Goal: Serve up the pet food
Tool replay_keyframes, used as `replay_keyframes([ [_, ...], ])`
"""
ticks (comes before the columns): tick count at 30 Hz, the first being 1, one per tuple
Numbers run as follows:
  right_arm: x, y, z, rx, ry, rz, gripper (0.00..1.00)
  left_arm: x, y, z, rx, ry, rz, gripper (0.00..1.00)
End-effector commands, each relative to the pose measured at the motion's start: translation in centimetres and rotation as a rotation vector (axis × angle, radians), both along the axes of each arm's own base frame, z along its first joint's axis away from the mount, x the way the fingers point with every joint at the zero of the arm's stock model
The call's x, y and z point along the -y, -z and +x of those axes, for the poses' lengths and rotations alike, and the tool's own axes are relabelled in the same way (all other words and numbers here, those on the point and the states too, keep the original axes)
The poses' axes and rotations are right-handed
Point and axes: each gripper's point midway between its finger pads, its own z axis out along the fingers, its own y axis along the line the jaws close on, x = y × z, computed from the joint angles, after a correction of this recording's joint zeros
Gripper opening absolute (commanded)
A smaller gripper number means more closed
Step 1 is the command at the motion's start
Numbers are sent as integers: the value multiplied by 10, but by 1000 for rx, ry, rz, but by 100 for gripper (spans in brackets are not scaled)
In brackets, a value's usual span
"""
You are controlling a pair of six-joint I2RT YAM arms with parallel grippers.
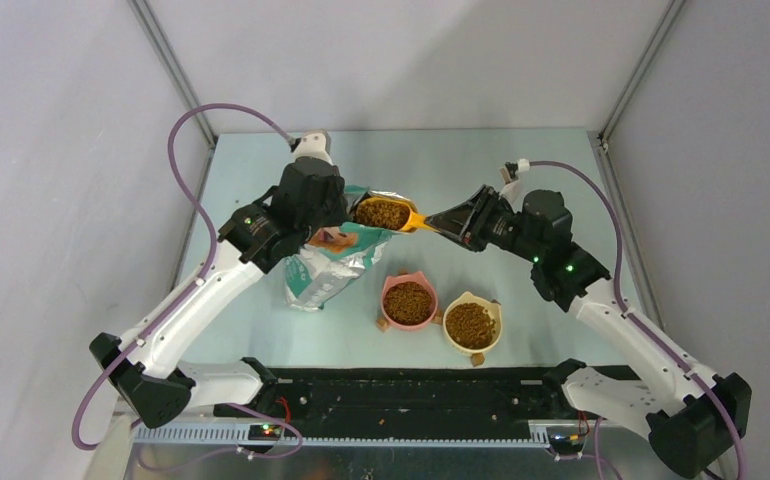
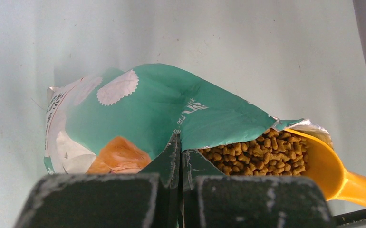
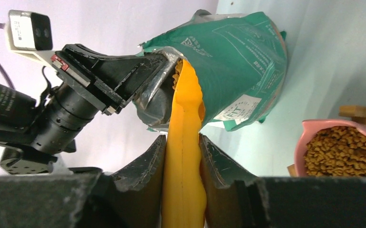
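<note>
The green-white foil bag [image 1: 326, 262] stands left of centre, its mouth held up by my left gripper [image 1: 347, 206], which is shut on the bag's torn rim [image 2: 180, 141]. An orange scoop [image 1: 401, 215] heaped with pet food [image 1: 381, 213] sits at the bag's mouth, roughly level. My right gripper [image 1: 437, 222] is shut on the scoop's handle [image 3: 183, 166]. In the left wrist view the pet food [image 2: 262, 153] fills the scoop's bowl [image 2: 331, 173] just under the foil edge. The right wrist view shows the scoop edge-on against the bag [image 3: 240, 57], with the left gripper [image 3: 145, 78] pinching the foil.
A pink cat-eared bowl [image 1: 389, 288] and a yellow one [image 1: 495, 318] stand side by side near the front, both full of kibble. The pink bowl [image 3: 312, 135] is right of the scoop in the right wrist view.
</note>
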Motion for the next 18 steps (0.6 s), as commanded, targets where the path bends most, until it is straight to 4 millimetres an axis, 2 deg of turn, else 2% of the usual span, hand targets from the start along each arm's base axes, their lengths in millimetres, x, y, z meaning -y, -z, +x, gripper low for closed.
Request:
replay_keyframes([
  [1,2,-27,-14,14,-58,140,0,-22,-4,-3,16,-52,50,0],
  [9,24,-35,-19,6,6,218,0,-23,-5,-4,18,-53,44,0],
  [18,25,-28,-22,-16,-6,299,0,-20,-5,-5,16,-44,29,0],
])
